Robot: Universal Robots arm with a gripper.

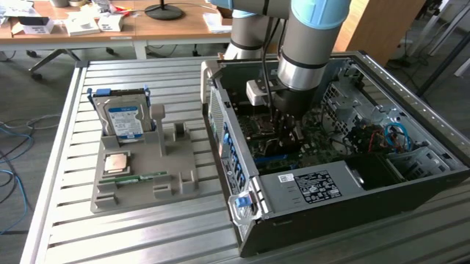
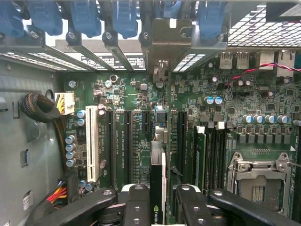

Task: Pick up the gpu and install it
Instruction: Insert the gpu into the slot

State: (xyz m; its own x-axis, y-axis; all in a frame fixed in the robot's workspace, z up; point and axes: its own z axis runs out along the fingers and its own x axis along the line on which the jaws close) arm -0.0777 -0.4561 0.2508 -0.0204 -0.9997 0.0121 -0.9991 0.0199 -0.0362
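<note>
The hand point(image 2: 162, 209) is down inside the open computer case point(image 1: 331, 187), and it is closed tight on the gpu point(image 2: 158, 172). Its two black fingers point(image 2: 136, 207) squeeze the card from both sides. The card stands on its thin edge, so from the wrist view you see it as a narrow strip going away from the hand.

The gpu sits right under the hand, not off to a side. Its long way runs the same way as the long black slots point(image 2: 127, 141) on the green board point(image 2: 117, 94). It points at the wall of the case with the blue clips point(image 2: 84, 16). The shiny metal end point(image 2: 164, 42) by that wall looks like the card's own end.

The card seems lined up over a slot between the black ones. I cannot tell if it is pushed all the way in.

Out on the desk point(image 1: 74, 231), on the exterior view's left, a grey tray point(image 1: 176, 187) holds a hard drive point(image 1: 125, 118) and a small memory stick point(image 1: 136, 177). They are well apart from the hand.
</note>
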